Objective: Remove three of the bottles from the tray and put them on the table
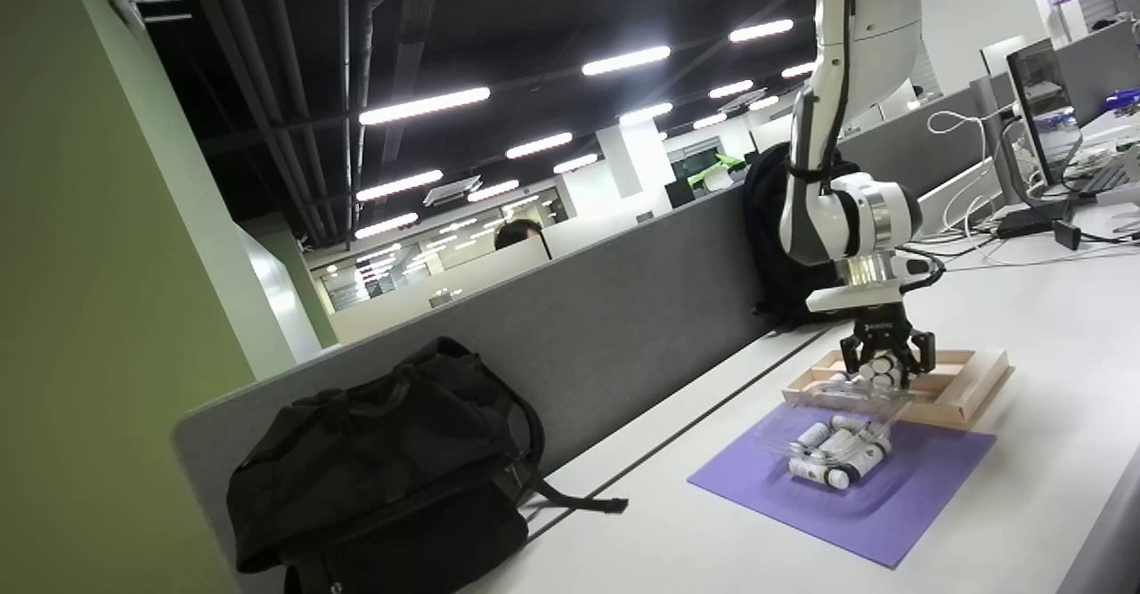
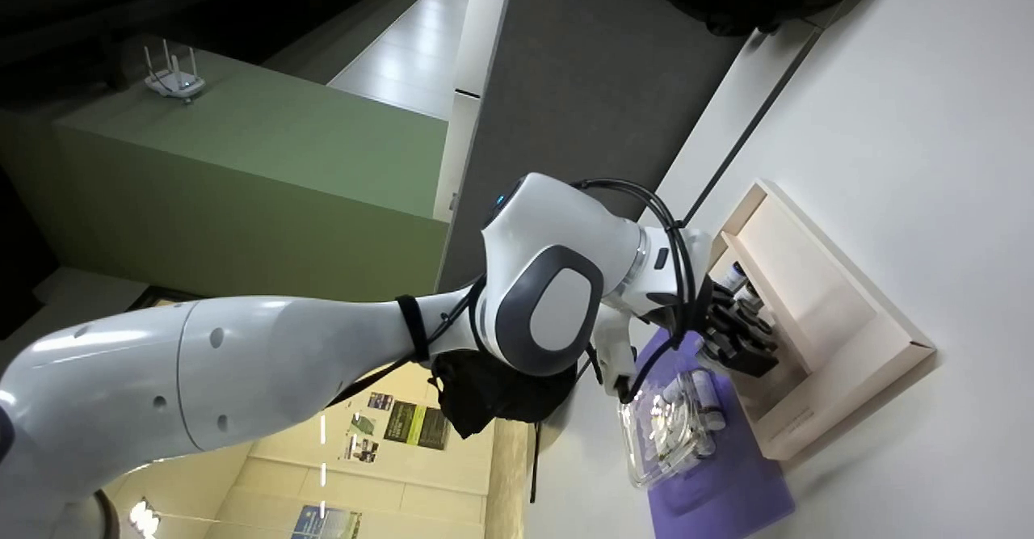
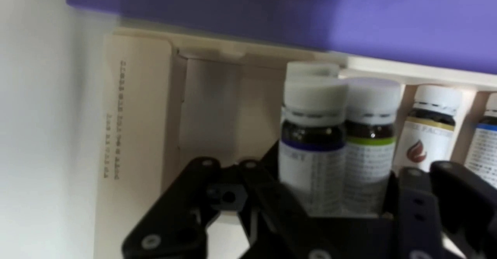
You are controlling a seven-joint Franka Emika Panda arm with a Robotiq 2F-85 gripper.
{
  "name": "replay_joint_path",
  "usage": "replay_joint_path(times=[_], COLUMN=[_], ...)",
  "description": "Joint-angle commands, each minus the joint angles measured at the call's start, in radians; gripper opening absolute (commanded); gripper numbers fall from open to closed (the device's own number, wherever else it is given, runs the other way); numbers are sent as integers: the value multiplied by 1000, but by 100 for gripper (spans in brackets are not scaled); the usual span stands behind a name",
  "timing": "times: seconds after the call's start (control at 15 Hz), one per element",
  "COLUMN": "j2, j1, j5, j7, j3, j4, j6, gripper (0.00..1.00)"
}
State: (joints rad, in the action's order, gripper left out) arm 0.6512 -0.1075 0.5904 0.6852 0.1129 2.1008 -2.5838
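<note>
Bottle caps are white, the mat purple, claw black.

White robot arm with dark grey trim hangs down over a shallow light-brown wooden tray, and its black two-fingered claw has a little bunch of small whitish bottles between the fingers. They're not clear of the tray yet. Right beside it there's a flat purple mat on the pale grey-white counter, holding a clear plastic box with more white bottles lying every which way. Big black fabric backpack slumped against the grey divider panel, strap trailing onto the counter. Another black bag is behind the arm, and there's a dark upright screen off right.
</note>
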Motion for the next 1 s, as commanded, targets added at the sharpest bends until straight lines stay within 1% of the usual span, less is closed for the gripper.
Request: replay_joint_path(times=[0.0, 0.27, 0.4, 0.53, 0.6, 0.67, 0.73, 0.87, 0.93], j2=[-85, -167, -174, -156, -146, -140, -135, -119, -107], j1=[-15, -39, -64, -112, -142, -189, -215, -269, -281], j5=[2, -5, -2, 13, 33, 65, 88, 96, 79], j7=[16, -7, -26, -86, -132, -241, -301, -460, -504], j3=[8, 32, 53, 62, 58, 37, 35, 32, 44], j4=[7, 25, 20, -3, -12, -15, -21, -34, -41], j6=[61, 62, 37, 25, 7, -25, -40, -35, -28], gripper=[7, 8, 8, 8, 8, 8, 8, 8, 8])
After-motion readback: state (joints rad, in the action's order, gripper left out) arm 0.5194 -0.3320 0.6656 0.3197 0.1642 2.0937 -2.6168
